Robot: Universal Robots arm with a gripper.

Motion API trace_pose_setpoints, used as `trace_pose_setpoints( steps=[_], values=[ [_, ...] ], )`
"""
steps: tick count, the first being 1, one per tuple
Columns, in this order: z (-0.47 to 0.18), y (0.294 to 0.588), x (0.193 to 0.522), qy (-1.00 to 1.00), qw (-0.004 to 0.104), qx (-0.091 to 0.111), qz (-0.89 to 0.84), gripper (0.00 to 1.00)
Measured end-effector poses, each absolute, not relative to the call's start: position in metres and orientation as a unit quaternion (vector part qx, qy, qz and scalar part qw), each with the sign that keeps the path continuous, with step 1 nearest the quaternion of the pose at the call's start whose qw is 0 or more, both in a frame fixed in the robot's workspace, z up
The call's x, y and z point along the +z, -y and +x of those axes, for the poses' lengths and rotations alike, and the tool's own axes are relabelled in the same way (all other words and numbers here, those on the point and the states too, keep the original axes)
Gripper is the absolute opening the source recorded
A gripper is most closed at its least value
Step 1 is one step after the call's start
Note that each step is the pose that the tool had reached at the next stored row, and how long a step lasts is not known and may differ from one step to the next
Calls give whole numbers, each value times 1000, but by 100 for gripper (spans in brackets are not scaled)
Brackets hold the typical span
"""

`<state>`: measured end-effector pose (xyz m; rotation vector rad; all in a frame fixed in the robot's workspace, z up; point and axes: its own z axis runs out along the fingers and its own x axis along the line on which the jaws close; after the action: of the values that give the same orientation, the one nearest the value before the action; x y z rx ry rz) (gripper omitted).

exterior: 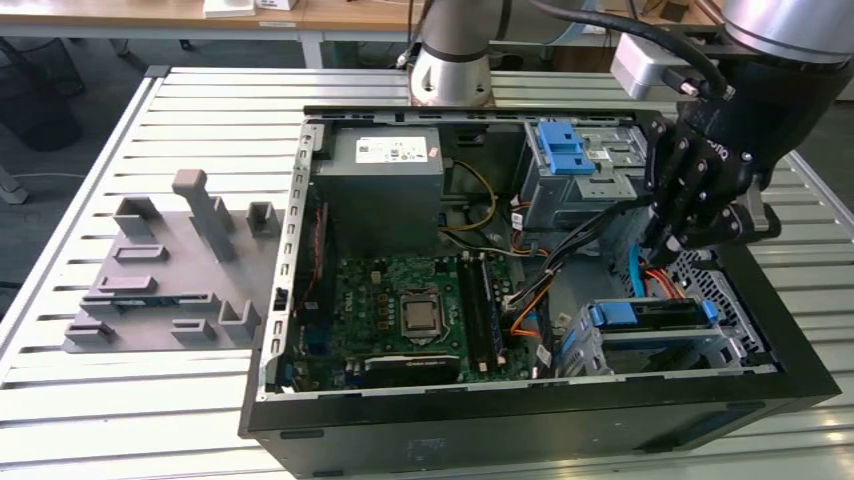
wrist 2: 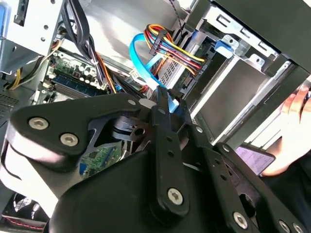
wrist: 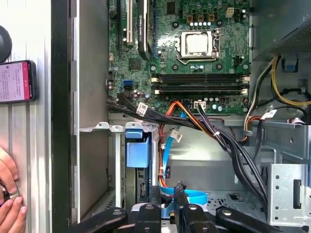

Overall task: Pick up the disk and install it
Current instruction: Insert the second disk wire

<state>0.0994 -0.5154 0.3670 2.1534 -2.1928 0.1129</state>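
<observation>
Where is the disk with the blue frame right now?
In the exterior view the disk sits in the metal bay at the computer case's corner, on the exterior view's right, just below the gripper.

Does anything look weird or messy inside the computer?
Nothing looks broken or spilled. The open computer case lies on its side, with loose cables draped across its inside. A person's hand and a phone rest just outside the case.

The exterior view looks down at a slant from well above the open case [exterior: 534, 400] on the slatted table [exterior: 80, 420], taking in the whole of it. The first wrist view looks straight down, close in, onto the motherboard [wrist: 194, 48] and drive bay. The second wrist view sits closer, tilted across the gripper's links toward the cables [wrist 2: 165, 48]. All three share the case interior.
</observation>
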Motion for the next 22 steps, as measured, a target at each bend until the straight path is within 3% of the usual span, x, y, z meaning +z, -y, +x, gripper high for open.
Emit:
trace_pose_setpoints(
  steps=[7, 8, 11, 16, 22],
  values=[
    [99, 515, 365, 712, 38, 42, 700, 24],
    [99, 515, 365, 712, 39, 43, 699, 17],
    [99, 515, 364, 712, 40, 43, 699, 16],
    [99, 516, 363, 713, 22, 25, 700, 16],
    [99, 519, 360, 713, 22, 25, 700, 16]
  ],
)
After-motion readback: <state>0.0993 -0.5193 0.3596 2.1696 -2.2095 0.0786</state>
